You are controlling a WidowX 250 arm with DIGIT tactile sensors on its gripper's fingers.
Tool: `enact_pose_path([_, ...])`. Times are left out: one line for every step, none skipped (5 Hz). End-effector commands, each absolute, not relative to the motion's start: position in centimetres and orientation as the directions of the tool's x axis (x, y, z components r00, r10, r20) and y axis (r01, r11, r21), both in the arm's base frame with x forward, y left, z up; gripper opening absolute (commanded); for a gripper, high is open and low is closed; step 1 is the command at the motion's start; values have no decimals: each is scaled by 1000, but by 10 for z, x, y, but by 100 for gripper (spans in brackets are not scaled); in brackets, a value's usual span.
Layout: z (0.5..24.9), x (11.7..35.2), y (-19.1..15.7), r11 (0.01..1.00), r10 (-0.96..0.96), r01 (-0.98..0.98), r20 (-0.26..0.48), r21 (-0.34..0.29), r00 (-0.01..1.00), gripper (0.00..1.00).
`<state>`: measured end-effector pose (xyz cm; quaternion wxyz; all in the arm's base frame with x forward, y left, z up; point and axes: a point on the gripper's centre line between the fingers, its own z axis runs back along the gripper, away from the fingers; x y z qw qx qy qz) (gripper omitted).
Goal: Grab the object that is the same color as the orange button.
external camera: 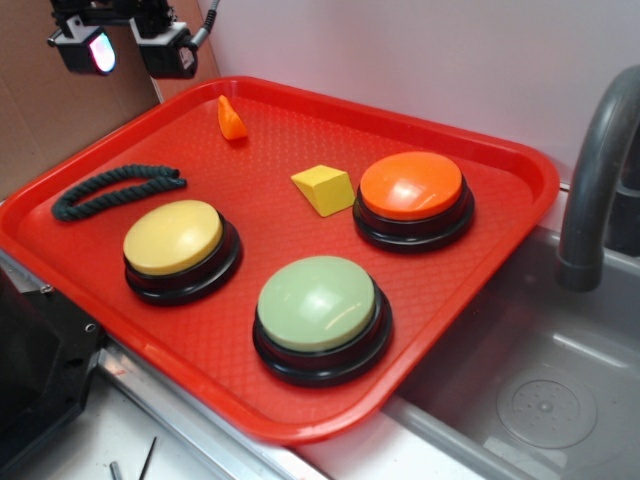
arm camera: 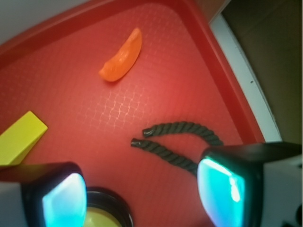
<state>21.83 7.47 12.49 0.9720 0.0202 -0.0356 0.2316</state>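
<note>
The little orange wedge piece (external camera: 231, 119) lies at the far side of the red tray (external camera: 480, 260), near the back rim and apart from everything else. From the exterior view its pointed tip stands upward, with the curved body leaning toward the right. In the wrist view (arm camera: 122, 57) it reads as a crescent, its long axis running diagonally from lower left to upper right, the narrow tip at the upper right end.

The gripper (external camera: 128, 47) hangs above the tray's far left corner, well clear of the surface, its jaws spread wide and holding nothing. Its two fingers (arm camera: 227, 187) frame the bottom of the wrist view (their pads glow a pale teal), and the wedge sits ahead of them, not between them.

A dark looped cord (external camera: 115, 189) lies on the left of the tray, between the gripper's spot and the yellow-domed button (external camera: 175, 240). A yellow wedge block (external camera: 324, 189) sits near the tray's middle, just beside the orange button (external camera: 412, 190) on the right. A pale green-domed button (external camera: 317, 305) occupies the near side. To the right of the tray is a grey sink (external camera: 540, 400) with a faucet (external camera: 598, 170).
</note>
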Motion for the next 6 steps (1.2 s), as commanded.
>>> enact_pose_path([141,224,81,892,446,-452,136,15,885,100])
enact_pose_path([108,256,72,827,549,-562,179,22,816,100])
enact_pose_path([102,279,70,778,595,-623,227,78,771,100])
enact_pose_path([86,296,68,799,579,-600,227,31,783,100])
enact_pose_path([79,293,80,772,606,-635,275,22,747,100])
enact_pose_path([74,283,86,674,693,-739,344,2,633,100])
